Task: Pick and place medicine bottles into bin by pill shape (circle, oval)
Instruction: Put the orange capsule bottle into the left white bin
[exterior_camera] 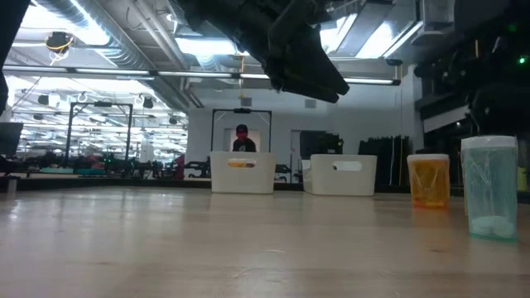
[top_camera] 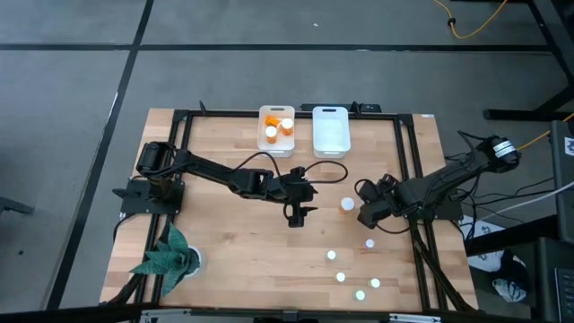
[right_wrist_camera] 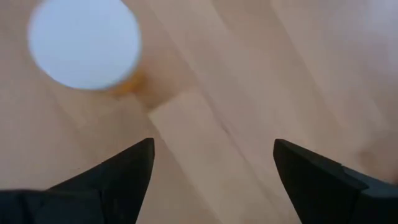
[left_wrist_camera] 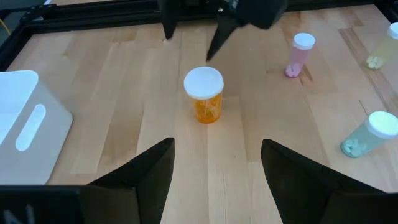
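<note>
Hovering open near mid-table [top_camera: 233, 242], left end effector [top_camera: 297, 218] holds nothing — right end effector [top_camera: 363, 215], also open, sits just beside the orange bottle [top_camera: 346, 205].

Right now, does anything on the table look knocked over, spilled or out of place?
Nothing stands out. The orange bottle stands upright with its cap on, as do the small bottles near it. Both bins sit square at the table's far edge.

Even overhead light, soft shadows; low view backlit by ceiling strips; right wrist view blurred close-up.
</note>
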### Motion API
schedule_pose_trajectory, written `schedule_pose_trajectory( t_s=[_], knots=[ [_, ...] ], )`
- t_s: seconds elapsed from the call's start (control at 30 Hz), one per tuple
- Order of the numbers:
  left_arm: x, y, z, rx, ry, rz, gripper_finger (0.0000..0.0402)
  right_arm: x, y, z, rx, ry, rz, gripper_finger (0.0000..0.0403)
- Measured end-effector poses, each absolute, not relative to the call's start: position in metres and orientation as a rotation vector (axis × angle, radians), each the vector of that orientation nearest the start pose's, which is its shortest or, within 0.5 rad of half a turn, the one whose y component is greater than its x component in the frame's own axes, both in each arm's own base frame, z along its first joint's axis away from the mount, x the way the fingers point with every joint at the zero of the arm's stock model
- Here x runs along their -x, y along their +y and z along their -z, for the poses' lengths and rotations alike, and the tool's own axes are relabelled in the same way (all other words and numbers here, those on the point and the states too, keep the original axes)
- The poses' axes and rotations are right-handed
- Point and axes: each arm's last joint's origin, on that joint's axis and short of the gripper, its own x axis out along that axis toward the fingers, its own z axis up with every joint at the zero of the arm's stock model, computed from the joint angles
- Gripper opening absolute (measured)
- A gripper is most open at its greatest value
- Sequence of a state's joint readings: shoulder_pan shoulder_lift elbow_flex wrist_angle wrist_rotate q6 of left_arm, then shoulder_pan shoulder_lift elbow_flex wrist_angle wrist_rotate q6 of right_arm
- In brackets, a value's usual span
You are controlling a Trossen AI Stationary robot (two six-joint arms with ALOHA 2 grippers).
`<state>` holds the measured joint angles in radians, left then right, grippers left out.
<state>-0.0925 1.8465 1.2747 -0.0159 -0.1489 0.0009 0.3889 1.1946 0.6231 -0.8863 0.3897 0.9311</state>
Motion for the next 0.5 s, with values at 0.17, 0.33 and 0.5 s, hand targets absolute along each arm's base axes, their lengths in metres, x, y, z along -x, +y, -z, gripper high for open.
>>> schedule_pose_trajectory(
  t_s=[0.17,0.33,0.5],
  knots=[
    [-0.409,-0.034,-0.222,-0.071,0.583,-0.055,0.0231,-0.169,0.056,-0.163,-0.234,1.121,0.521,0.033],
    [-0.409,-0.034,-0.222,-0.07,0.583,-0.055,0.0231,-0.178,0.052,-0.159,-0.231,1.034,0.485,0.033],
    [-0.409,-0.034,-0.222,-0.069,0.583,-0.055,0.0231,-0.187,0.043,-0.161,-0.204,0.969,0.489,0.033]
  ],
)
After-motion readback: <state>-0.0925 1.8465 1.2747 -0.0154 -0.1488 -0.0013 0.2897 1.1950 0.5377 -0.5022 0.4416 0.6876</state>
